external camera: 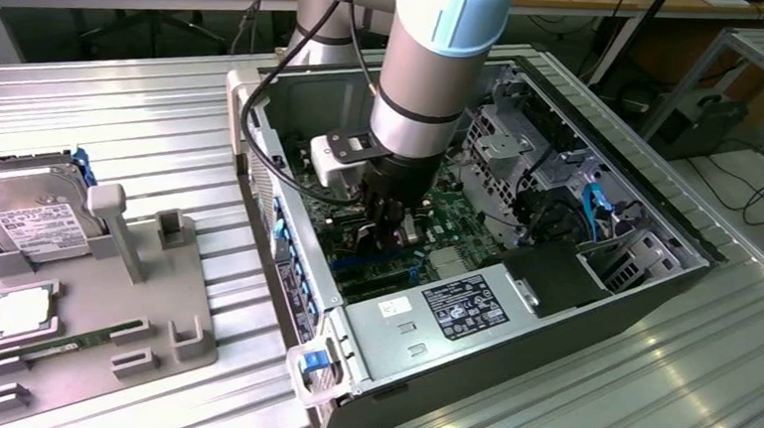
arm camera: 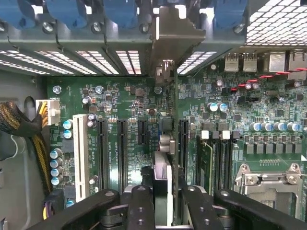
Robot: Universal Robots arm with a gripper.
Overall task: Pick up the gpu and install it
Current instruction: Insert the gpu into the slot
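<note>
Reaching down into the open grey metal computer case (external camera: 645, 252), the silver-and-blue robot arm (external camera: 431, 68) has its black gripper (external camera: 391, 236) low over the green motherboard (external camera: 455, 219). In the wrist view the black fingers (arm camera: 141, 208) pinch a thin card seen edge-on, the gpu (arm camera: 162, 179), with its silver metal bracket (arm camera: 173, 38) standing up against the slotted rear wall of the case. The card is held upright, likely so its lower edge can line up with one of the long black expansion slots (arm camera: 122, 153) that run parallel beneath it; whether that edge is already seated cannot be told.

Room is tight. The row of blue retention clips (arm camera: 120, 12) crowds the bracket end, and the upright memory sockets (arm camera: 218, 160) and the silver processor socket frame (arm camera: 268, 177) lie just beside the card's line. A braided cable bundle (arm camera: 19, 124) sits well apart at the board's edge. Above the gripper the case is open.

Outside the case, on the ribbed metal table (external camera: 136, 119), a grey parts fixture (external camera: 111, 297) carries a silver hard drive with white label (external camera: 31, 214).
</note>
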